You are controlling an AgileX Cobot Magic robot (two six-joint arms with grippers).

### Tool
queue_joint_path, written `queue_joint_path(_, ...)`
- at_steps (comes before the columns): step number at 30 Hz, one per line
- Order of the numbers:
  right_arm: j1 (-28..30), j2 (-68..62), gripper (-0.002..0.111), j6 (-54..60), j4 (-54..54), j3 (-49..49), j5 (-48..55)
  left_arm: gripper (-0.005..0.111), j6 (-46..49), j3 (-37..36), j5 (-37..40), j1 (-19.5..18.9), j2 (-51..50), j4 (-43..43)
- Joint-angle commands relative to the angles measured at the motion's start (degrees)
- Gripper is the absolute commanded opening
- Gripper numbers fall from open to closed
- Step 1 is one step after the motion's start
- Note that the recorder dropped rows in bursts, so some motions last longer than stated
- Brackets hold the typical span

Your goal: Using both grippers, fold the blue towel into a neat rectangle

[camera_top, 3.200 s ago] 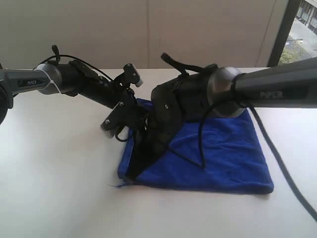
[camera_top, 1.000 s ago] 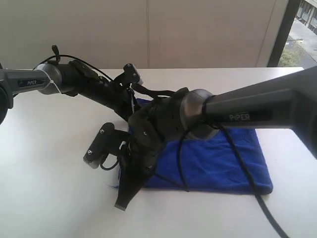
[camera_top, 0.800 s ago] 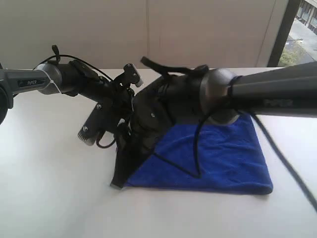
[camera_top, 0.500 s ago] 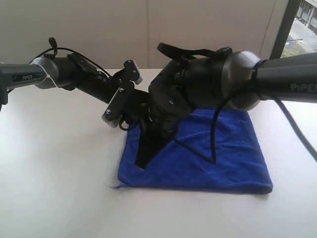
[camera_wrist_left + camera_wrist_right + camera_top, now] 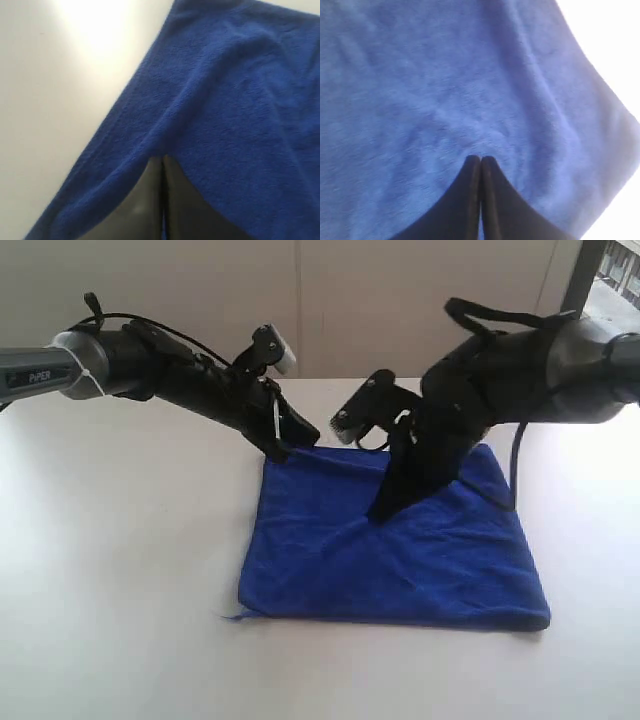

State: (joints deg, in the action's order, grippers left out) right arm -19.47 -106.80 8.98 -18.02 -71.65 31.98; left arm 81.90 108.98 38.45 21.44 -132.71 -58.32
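Towel (image 5: pixel 430 560) lies spread on your white table (image 5: pixel 120 570), a deep blue, roughly four-sided sheet. Its near edge is straight, and a loose thread (image 5: pixel 230 616) trails from the near left corner. Soft creases run across it from the far left corner towards the middle.

Your left gripper (image 5: pixel 292 440) is raised above the far left part of the towel, reaching in from the left with its arm angled low over the table. In the left wrist view its fingers (image 5: pixel 142 210) are pressed flat together. Their tips hover above where a ridge of cloth rises beside the towel's edge, and you cannot tell whether any cloth is nipped between them.

Your right gripper (image 5: pixel 381 513) comes in from the right and points steeply down at the middle of the towel, its tip well above the cloth. The right wrist view shows its fingers (image 5: pixel 495 210) clenched tight against each other too. The tips hover well above the pile and its faint wrinkles, with the towel's edge and bare table off to one side.
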Motion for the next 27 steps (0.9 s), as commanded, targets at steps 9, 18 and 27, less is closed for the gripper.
queue_joint_path(9,18.07,-7.98,0.0,23.05,23.96,-17.14,5.13,0.0,-6.48,-0.26,6.35,10.55,0.32,13.64)
queue_joint_path(18,19.47,-23.81,0.0,28.84,31.73,-37.84,14.47,0.0,-16.85,-0.26,0.72,17.0,0.21,24.58)
queue_joint_path(27,19.47,-29.92,0.0,30.36,34.16,-42.92,17.71,0.0,-19.09,-0.26,2.09,17.14,-3.52,24.94)
